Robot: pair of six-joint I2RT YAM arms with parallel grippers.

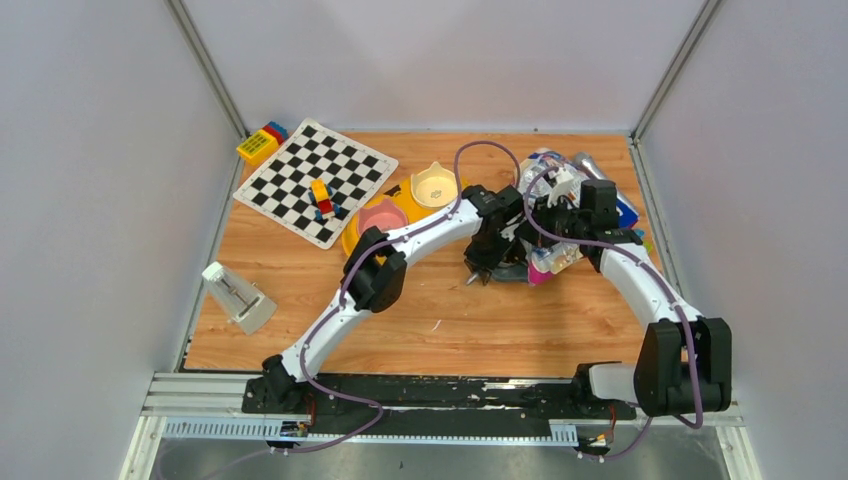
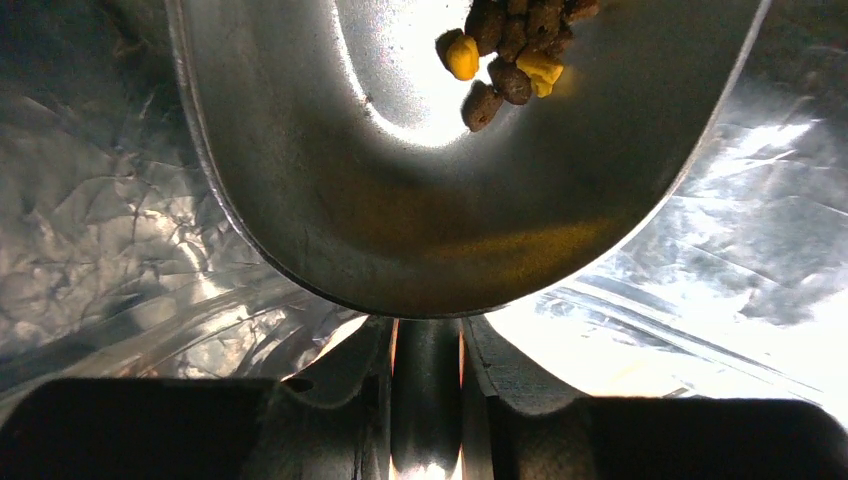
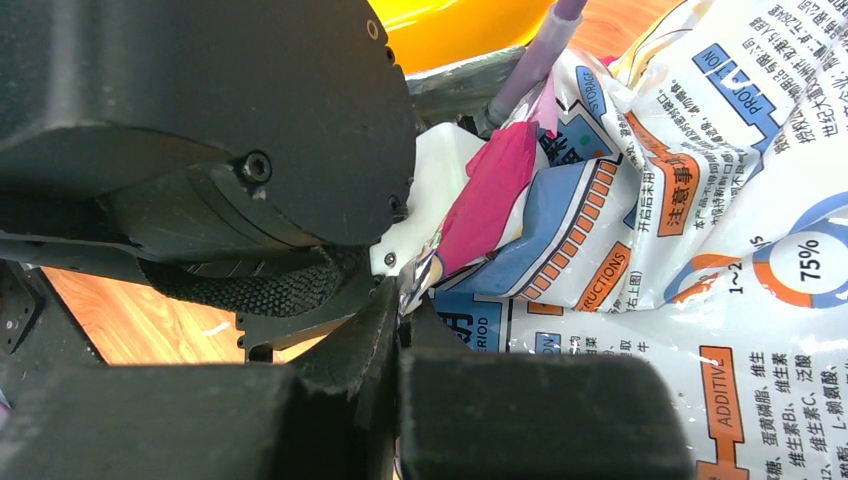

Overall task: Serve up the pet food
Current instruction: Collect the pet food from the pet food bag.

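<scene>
Our left tool (image 2: pixel 425 392) pinches the scoop (image 2: pixel 380 200) handle, few pet food (image 2: pixel 505 60) pellets inside, our right tool (image 3: pixel 402 322) clamps the bag (image 3: pixel 700 250) edge, near far right corner of the worktop (image 1: pixel 450 320)

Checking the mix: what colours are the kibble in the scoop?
Kibble: dark brown, some yellow; left wrist view.

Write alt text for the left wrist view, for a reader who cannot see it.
A grey scoop, its handle clamped in the left gripper, sits inside the crinkled, silver-lined bag. A few brown and yellow kibble pellets lie at the scoop's far end.
</scene>
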